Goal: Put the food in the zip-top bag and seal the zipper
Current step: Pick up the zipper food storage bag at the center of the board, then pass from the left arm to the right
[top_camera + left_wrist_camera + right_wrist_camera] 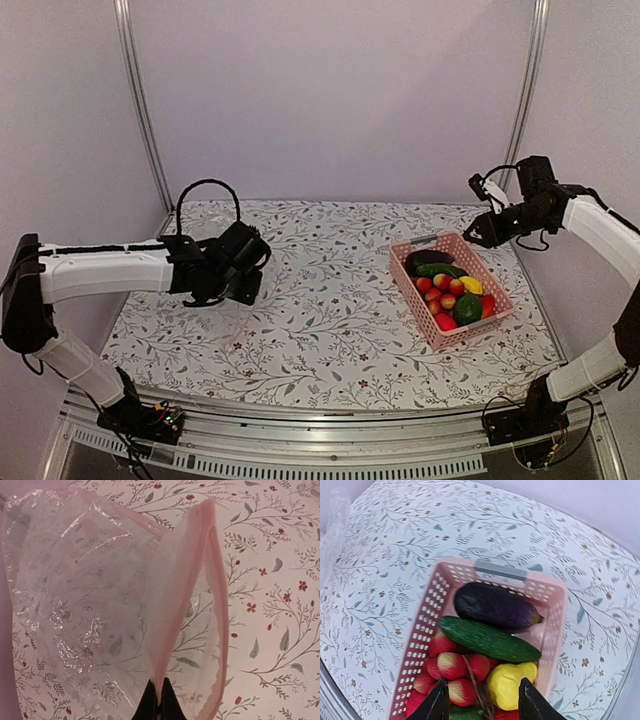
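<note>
The zip-top bag [90, 605] is clear and crinkled, hanging over the flowered table. My left gripper [160, 702] is shut on one side of its pink-tinted zipper [187, 590]; the other lip [221, 630] bows away to the right, so the mouth gapes. In the top view this gripper [238, 268] sits left of centre. The food [487, 639] lies in a pink basket [429, 607]: a dark eggplant [495, 605], a green cucumber, a yellow piece [512, 682] and round red-and-yellow fruit, with a green pepper and other red pieces. My right gripper [482, 702] hovers open above them, holding nothing.
The pink basket [440, 340] stands at the right of the table, a grey handle [500, 571] on its far rim. My right gripper [480, 232] hangs over its far end. Walls and metal posts close the table's back and sides.
</note>
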Tool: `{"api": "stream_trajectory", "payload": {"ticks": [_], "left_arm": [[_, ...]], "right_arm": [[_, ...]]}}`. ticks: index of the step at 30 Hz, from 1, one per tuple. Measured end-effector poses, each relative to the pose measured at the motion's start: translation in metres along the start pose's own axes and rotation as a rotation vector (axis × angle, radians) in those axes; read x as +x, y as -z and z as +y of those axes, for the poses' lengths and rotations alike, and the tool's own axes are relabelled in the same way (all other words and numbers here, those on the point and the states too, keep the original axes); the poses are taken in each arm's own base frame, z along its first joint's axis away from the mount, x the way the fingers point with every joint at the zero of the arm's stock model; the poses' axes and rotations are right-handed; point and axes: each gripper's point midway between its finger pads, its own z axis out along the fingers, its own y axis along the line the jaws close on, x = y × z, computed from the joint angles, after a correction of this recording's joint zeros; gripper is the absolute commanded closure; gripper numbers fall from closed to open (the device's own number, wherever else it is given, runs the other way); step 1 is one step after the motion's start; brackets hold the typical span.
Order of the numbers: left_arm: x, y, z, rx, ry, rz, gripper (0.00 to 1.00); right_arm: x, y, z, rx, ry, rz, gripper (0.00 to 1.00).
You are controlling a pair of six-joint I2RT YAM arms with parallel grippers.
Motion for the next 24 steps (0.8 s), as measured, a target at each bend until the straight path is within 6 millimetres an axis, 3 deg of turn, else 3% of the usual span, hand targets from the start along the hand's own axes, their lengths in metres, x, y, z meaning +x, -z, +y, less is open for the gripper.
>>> {"api": "stream_trajectory", "payload": {"ticks": [1, 6, 11, 14, 17, 21, 24], "left_arm": [[-0.012, 0.009, -0.006, 0.028, 0.011, -0.036, 1.00], [-0.068, 0.057, -0.031, 0.157, 0.091, -0.210, 1.00], [-0.100, 0.083, -0.046, 0.240, 0.156, -0.307, 1.00], [-0.115, 0.094, -0.055, 0.280, 0.189, -0.342, 1.00], [-0.128, 0.102, -0.067, 0.318, 0.227, -0.376, 1.00], [-0.133, 0.106, -0.078, 0.348, 0.267, -0.394, 1.00], [-0.137, 0.105, -0.081, 0.353, 0.295, -0.399, 1.00]], "right_arm": [[-0.010, 0.000, 0.017, -0.035, 0.039, -0.015, 0.53], [-0.068, 0.004, 0.141, -0.305, 0.272, -0.096, 0.47], [-0.120, 0.000, 0.221, -0.474, 0.375, -0.164, 0.40], [-0.131, -0.011, 0.254, -0.521, 0.403, -0.165, 0.40], [-0.127, -0.022, 0.277, -0.547, 0.411, -0.142, 0.41], [-0.117, -0.027, 0.297, -0.575, 0.395, -0.104, 0.45], [-0.117, -0.025, 0.299, -0.575, 0.384, -0.103, 0.48]]}}
